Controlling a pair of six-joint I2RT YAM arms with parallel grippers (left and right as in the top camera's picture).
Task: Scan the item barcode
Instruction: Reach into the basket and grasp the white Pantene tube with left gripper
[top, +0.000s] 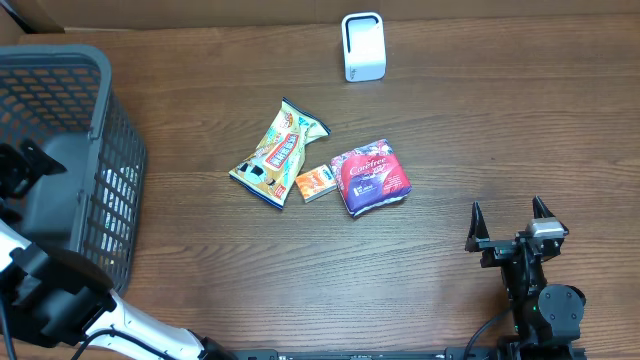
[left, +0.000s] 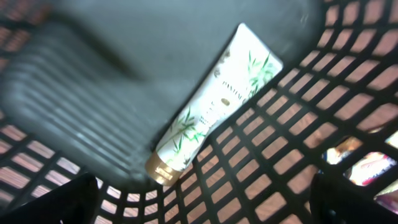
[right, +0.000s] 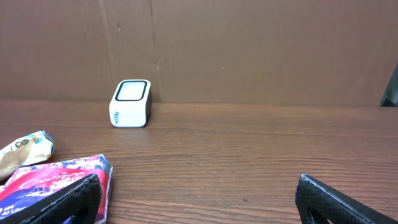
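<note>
Seen from overhead, dk-grey plastic mesh basket (top: 112, 150) sits at table's left edge w/ left arm (top: 130, 322) reaching into it; white box-shaped scanner (top: 363, 46) stands at far centre of brown wood table (top: 500, 110). Mid-table: yellow crinkled snack bag (top: 278, 152), small orange carton (top: 315, 183) just beside it, purple-pink soft packet (top: 370, 178) just beside carton. Right gripper (top: 507, 208) at front right, fingers spread wide, nothing btwn them, well apart from packet. Left wrist view (blurry): left gripper (left: 202, 183) over basket interior, fingers spread, empty; white squeeze tube w/ green leaf print and bronze cap (left: 214, 102) lies flat on basket floor, diagonal, cap toward lower left, by mesh wall, untouched. Right wrist view: scanner upright by brown cardboard backdrop (right: 261, 50), pale window toward cam; packet and snack bag at lower left, packet partly behind one fingertip.
</note>
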